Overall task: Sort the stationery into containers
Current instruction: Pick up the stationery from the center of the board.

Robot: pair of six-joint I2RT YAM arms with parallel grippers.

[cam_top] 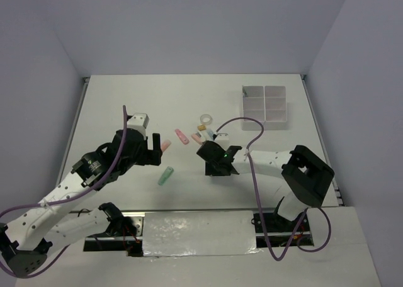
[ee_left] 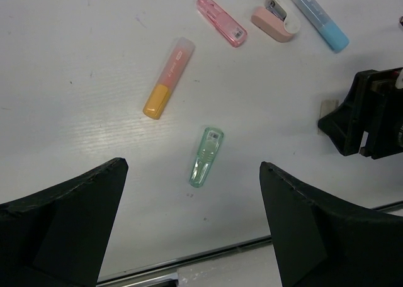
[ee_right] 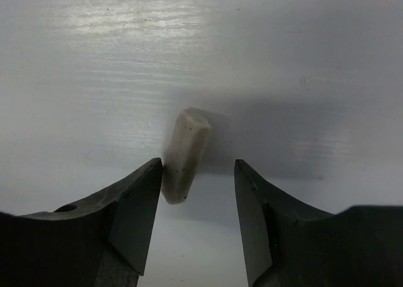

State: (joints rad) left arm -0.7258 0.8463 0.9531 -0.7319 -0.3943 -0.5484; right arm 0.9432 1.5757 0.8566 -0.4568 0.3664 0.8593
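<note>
My right gripper points down at the table with its jaws partly open around a tan block. The block lies flat and touches the left finger, with a gap to the right finger. In the top view this gripper sits mid-table. My left gripper hovers wide open and empty above a green stick. An orange stick, a pink stick, a blue stick and a pink-and-white piece lie beyond it. The divided container stands at the far right.
A white tape ring lies behind the right gripper. The table's near edge, a metal rail, runs just below the left gripper. Grey walls enclose the table on three sides.
</note>
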